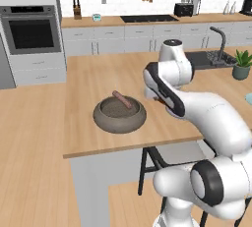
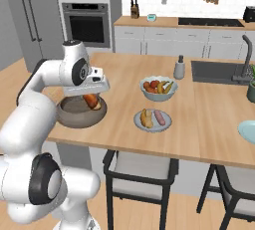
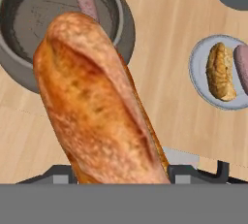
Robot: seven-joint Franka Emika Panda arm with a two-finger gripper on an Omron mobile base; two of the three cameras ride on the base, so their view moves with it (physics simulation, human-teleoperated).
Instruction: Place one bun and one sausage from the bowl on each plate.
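the wooden island counter (image 2: 209, 119) fills the middle of the right base view, and everything for the job sits on it so the arm can reach across. next biggest is the dark bowl (image 1: 119, 115), centre-left in the left base view, with one sausage (image 1: 123, 99) leaning up on its far rim, probably just how it settled. in the hand view the orange bun (image 3: 97, 106) takes up the whole middle of the frame, running from upper left down toward the bottom, and that close-up angle only makes sense if it's pinched in the gripper (image 2: 92, 96), so i'd call it clenched on the bun, hanging just over the bowl's near edge, ready to carry over to a plate. the filled plate (image 2: 153, 120) sits centre-right in the right base view with a tan bun (image 3: 220, 72) and a sausage (image 2: 160, 117) side by side, so that one looks done. a second plate (image 2: 247, 130) peeks in at the right edge, looks bare as far as i can see. fruit bowl (image 2: 158, 88) is just behind the filled plate. no labels or writing i can read anywhere.
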